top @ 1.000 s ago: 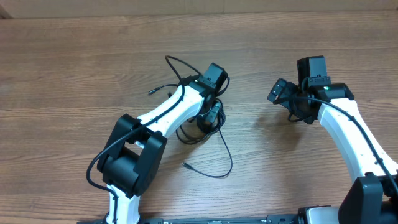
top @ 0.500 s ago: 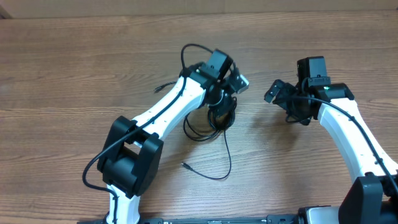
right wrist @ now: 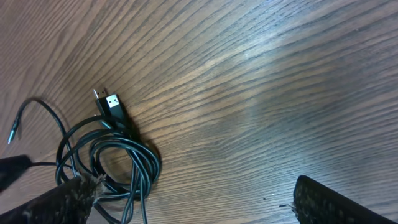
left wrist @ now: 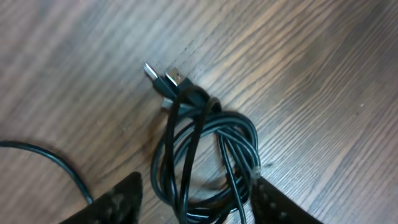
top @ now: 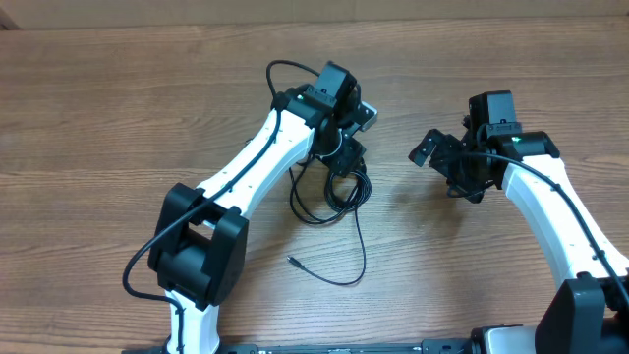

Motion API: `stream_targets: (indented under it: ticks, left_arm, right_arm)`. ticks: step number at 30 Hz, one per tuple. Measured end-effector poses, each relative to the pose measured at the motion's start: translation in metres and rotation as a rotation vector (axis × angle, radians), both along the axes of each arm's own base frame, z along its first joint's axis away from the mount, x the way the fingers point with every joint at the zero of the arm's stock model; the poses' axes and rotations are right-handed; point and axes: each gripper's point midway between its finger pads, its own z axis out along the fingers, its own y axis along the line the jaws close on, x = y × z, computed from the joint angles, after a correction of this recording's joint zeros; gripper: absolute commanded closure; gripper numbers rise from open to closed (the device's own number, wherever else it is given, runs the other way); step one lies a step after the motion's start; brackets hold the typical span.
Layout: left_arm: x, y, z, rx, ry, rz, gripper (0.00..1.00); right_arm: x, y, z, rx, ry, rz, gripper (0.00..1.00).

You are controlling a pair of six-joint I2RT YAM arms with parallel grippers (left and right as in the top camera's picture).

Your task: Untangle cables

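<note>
The cables (top: 339,185) lie bunched in a black coil on the wooden table, and one loose tail runs down to a small plug (top: 293,262). In the left wrist view the coil (left wrist: 205,149) reaches between my fingertips, its silver-tipped plugs (left wrist: 168,79) pointing away. My left gripper (top: 344,146) hangs over the coil's far end with its jaws apart on either side of the coil (left wrist: 196,208). My right gripper (top: 442,167) stands open to the right of the coil and apart from it (right wrist: 199,205). The right wrist view shows the coil (right wrist: 112,155) at its left.
A thin cord with a silver tip (right wrist: 12,133) arcs away from the bunch. The left arm's own thicker wire (top: 280,71) loops above its wrist. Bare wood (top: 118,108) lies all around.
The left jaws have gone from shut to apart over the coil. The left wrist swung right, then back toward the far side. The right gripper edged slightly left.
</note>
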Motion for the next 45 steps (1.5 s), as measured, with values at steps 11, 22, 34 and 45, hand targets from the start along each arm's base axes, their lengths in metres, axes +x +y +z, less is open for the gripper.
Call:
stream_targets:
  ticks: [11,22,34,45]
  left_arm:
    - [-0.003,0.002,-0.040,-0.032,0.028,0.127,0.82]
    - [0.004,-0.002,-0.042,-0.062,0.006,0.158,0.94]
    - [0.006,0.023,-0.037,-0.162,0.102,0.131,0.96]
    - [-0.014,0.030,-0.010,-0.466,0.163,-0.127,0.96]
  right_arm:
    - [-0.012,-0.001,-0.004,-0.002,0.053,0.001,0.00]
    - [-0.022,0.007,-0.006,-0.003,0.087,0.028,0.22]
    - [-0.016,0.045,-0.001,0.010,0.020,0.132,0.92]
    - [-0.018,0.116,0.008,0.037,-0.098,0.327,0.94]
